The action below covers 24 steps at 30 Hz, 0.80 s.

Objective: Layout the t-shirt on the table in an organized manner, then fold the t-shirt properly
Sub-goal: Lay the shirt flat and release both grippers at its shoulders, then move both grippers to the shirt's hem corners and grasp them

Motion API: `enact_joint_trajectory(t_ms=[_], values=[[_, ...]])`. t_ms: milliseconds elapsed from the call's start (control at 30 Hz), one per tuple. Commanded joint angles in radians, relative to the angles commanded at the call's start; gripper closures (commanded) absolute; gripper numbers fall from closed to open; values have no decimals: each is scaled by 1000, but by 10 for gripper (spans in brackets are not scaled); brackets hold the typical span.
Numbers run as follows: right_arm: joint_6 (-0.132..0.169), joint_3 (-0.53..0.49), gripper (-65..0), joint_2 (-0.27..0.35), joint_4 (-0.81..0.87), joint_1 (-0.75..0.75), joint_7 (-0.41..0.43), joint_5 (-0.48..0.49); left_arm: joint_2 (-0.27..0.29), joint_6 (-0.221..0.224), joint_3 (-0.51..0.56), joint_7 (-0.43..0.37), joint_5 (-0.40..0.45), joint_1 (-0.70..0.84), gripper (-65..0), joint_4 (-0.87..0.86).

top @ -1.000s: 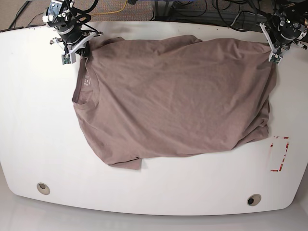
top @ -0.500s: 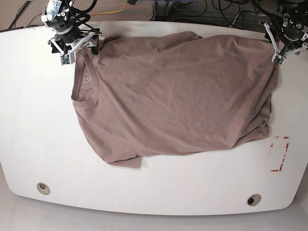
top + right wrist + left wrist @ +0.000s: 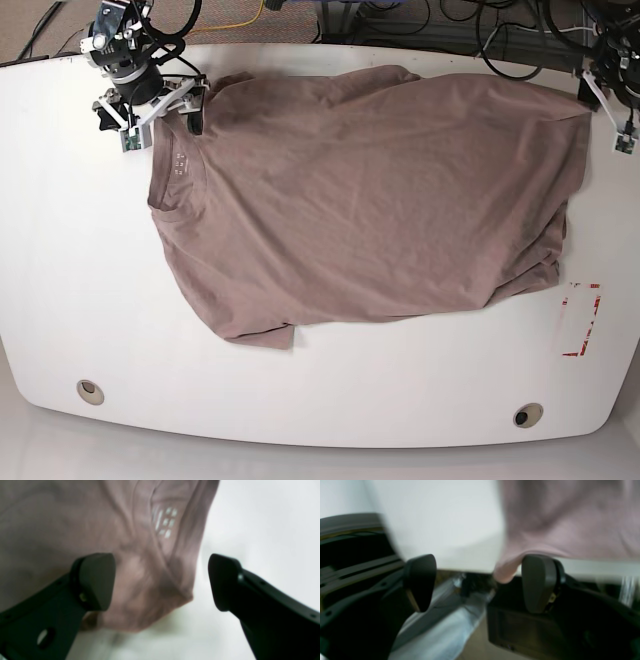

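Left wrist view, blurred: left gripper [image 3: 477,582] with jaws spread wide, nothing between them. One dark fingertip [image 3: 538,582] sits just under a drooping fold of the t-shirt [image 3: 557,522], beside it but not pinching it. White table [image 3: 440,527] behind, its edge and dark clutter below.

Right wrist view: right gripper [image 3: 161,580] likewise parted, jaws well apart. The t-shirt [image 3: 75,530] collar with its pale printed neck label [image 3: 163,521] lies slack between and under the fingers, resting on the table [image 3: 262,530]. No grip.

Base view: t-shirt [image 3: 370,190] lies across the far half of the table [image 3: 80,280], collar toward the right gripper [image 3: 160,100], hem toward the left gripper [image 3: 612,100].

Change noted: a second ago both grippers held the far corners close in; now the left one has drawn off to the table's edge and both corners are let go. The far edge reads straighter and wider.

Judgement: spreading is partly done. The near hem corner is bunched, though the near sleeve lies flat, so more flattening seems due before folding.

Containers: none in view. Also present: red tape outline [image 3: 582,320], two grey grommets [image 3: 90,390].
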Motion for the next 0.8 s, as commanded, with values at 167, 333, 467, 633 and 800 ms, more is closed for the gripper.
enact_joint_trajectory(t_ms=[167, 333, 467, 633, 800], values=[[0, -2, -561, 3, 0, 5, 0, -2, -40, 0, -44, 87, 0, -75, -506, 0], [0, 0, -561, 3, -6, 54, 0, -2, -40, 0, -84, 87, 0, -150, -506, -5], [0, -2, -561, 3, -8, 124, 0, -2, -38, 0, -81, 87, 3, -245, -506, -6], [0, -2, -563, 3, -61, 256, 0, -54, -34, 0, 6, 87, 5, -400, -506, -9], [9, -2, -563, 3, -150, 397, 3, -138, -11, 0, 129, 87, 5, -557, -506, -60]])
